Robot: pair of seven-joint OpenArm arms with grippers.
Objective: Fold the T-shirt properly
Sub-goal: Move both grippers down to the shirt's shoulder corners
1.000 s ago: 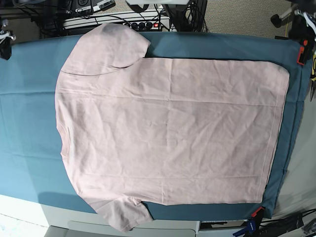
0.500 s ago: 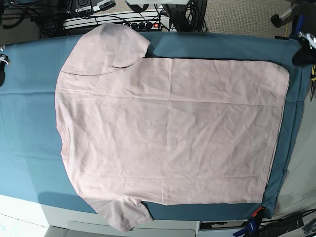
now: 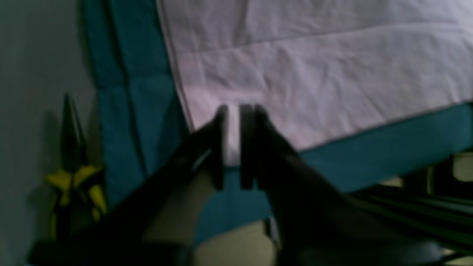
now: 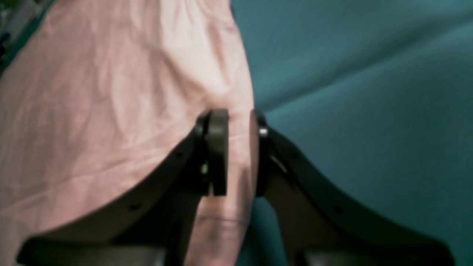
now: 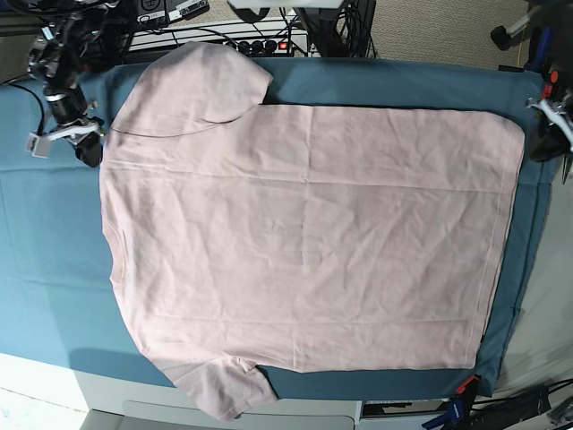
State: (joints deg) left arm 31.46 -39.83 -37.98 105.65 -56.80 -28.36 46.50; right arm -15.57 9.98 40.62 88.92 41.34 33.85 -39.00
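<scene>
Both claws moved in: right claw (image 5: pixel 89 148) at T-shirt (image 5: pixel 304 233) shoulder, left claw (image 5: pixel 543 134) at hem, both narrowly parted

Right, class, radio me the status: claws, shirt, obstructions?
Left claw slightly open over hem corner. Right claw open at shoulder edge. T-shirt flat, unfolded. Nothing on it.

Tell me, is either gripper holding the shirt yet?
No. Both hover open and empty: the left gripper near the T-shirt's hem corner, the right gripper by its shoulder.
</scene>
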